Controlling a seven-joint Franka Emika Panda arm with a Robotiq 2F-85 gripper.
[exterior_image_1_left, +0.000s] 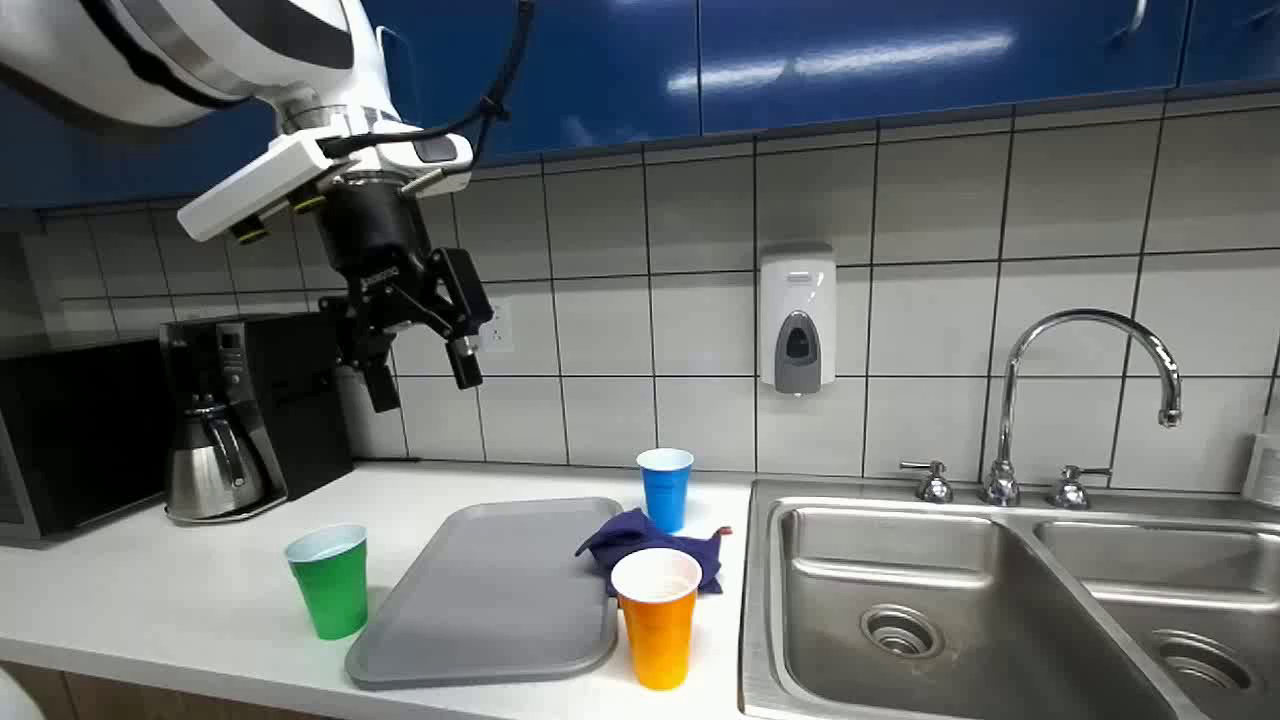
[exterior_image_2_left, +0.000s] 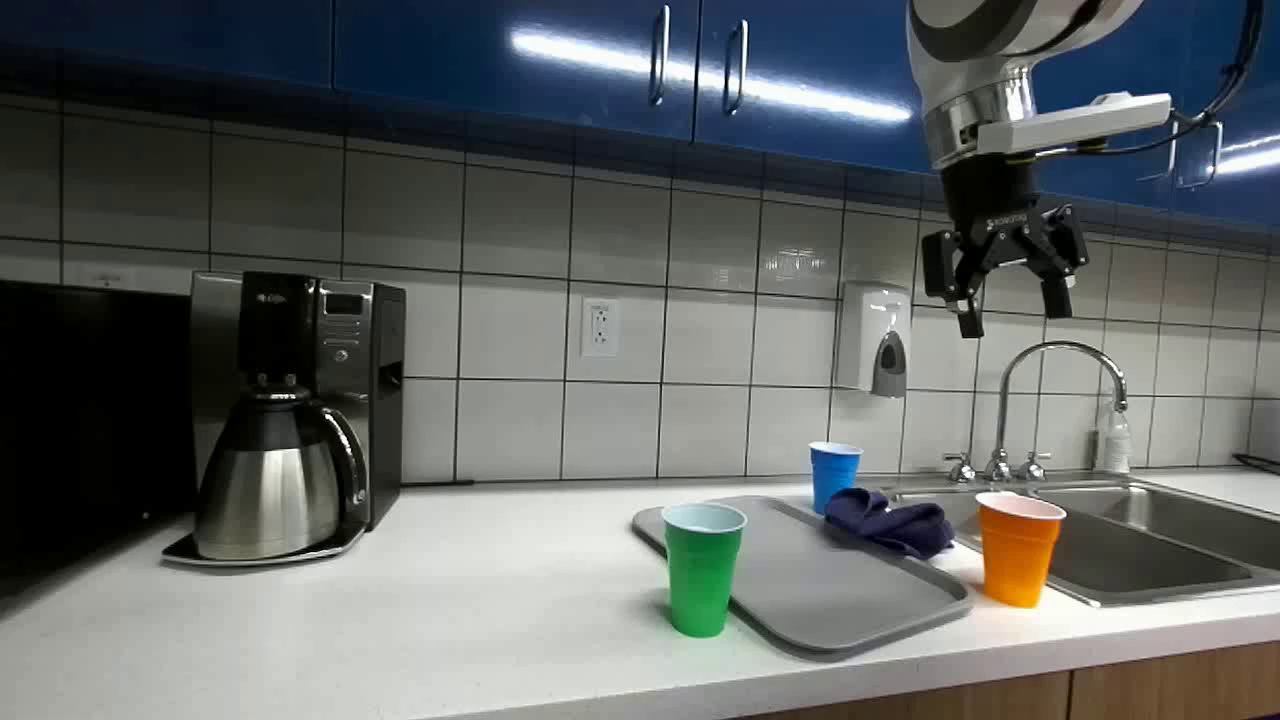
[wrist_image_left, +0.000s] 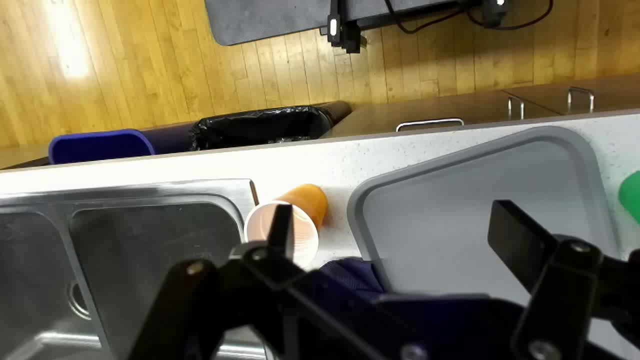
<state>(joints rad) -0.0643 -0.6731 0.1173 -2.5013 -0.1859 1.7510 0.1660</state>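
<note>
My gripper (exterior_image_1_left: 425, 380) is open and empty, high above the counter; it also shows in an exterior view (exterior_image_2_left: 1013, 312) and in the wrist view (wrist_image_left: 392, 220). A grey tray (exterior_image_1_left: 490, 590) lies flat on the counter below. A crumpled dark blue cloth (exterior_image_2_left: 890, 522) lies at the tray's edge on the sink side. An upright orange cup (exterior_image_1_left: 657, 630) stands beside the cloth, and in the wrist view one finger overlaps its mouth (wrist_image_left: 255, 222). An upright blue cup (exterior_image_2_left: 833, 475) stands behind the cloth, hidden in the wrist view. An upright green cup (exterior_image_2_left: 702, 580) stands at the tray's opposite side.
A double steel sink (exterior_image_1_left: 890, 660) with a tall faucet (exterior_image_1_left: 1085, 318) adjoins the counter. A soap dispenser (exterior_image_1_left: 797, 320) hangs on the tiled wall under blue cabinets (exterior_image_2_left: 520, 60). A coffee maker (exterior_image_2_left: 285, 430) and a black appliance (exterior_image_2_left: 90, 420) stand at the counter's far end.
</note>
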